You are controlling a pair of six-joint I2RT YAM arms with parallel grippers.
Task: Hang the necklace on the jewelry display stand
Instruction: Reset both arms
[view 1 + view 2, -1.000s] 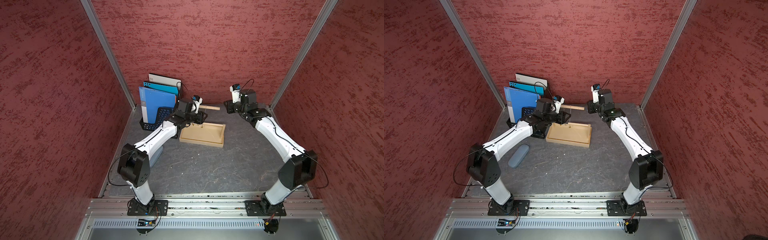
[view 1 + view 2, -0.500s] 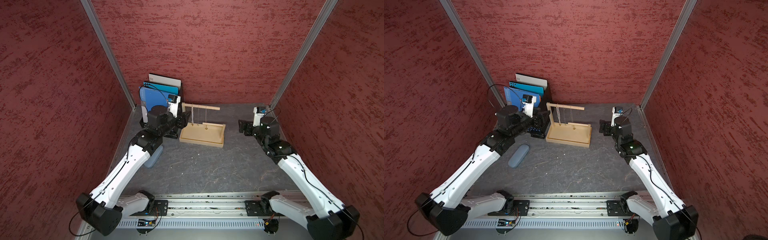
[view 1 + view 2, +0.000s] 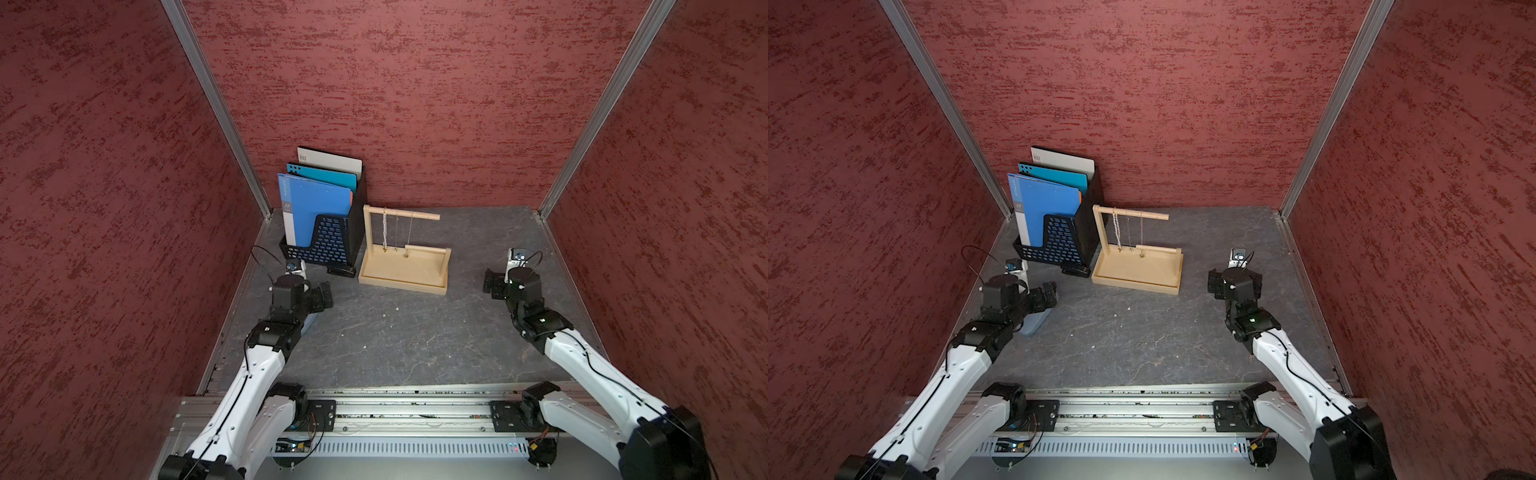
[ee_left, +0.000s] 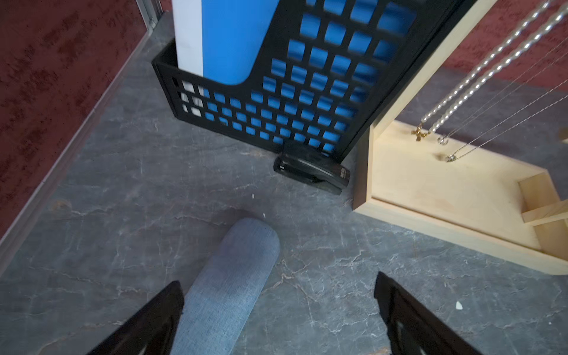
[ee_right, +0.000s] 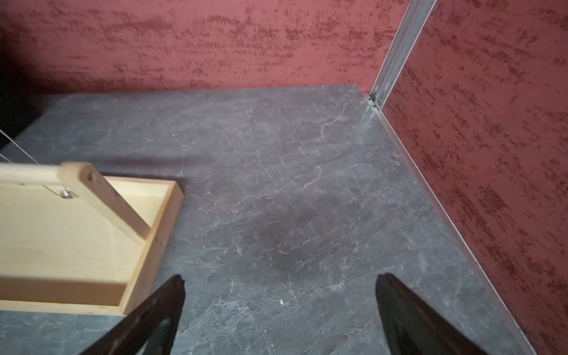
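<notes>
Change: both arms have pulled back from the jewelry display stand (image 3: 402,285). A second ago they were up at its dowel (image 3: 419,215); now the left arm (image 3: 266,365) and the right arm (image 3: 582,361) sit well apart from it, one on each side.
- Left jaws: wide, empty. They hang over a grey-blue fabric pouch (image 4: 227,276) on the counter (image 3: 395,332) without gripping it.
- Right jaws: wide, empty, with bare counter below.

Reading: release made and retreat under way, so the hanging step looks done.

The task's thing: three strands drape over the dowel near the tall post, a pearl necklace (image 3: 385,232) and two thin chains (image 3: 397,232). Which one has just gone up, I cannot tell.

Containers:
- The stand's tray (image 4: 455,227) has nothing lying loose in it. The pendant ends hang low over its floor; whether they touch it, I cannot tell.
- A black mesh file rack (image 3: 320,245), just beside the tall post, holds upright folders (image 3: 316,208): blue, teal and white.
- A black stapler (image 3: 340,272) lies on the counter at the foot of the rack, outside both.
</notes>
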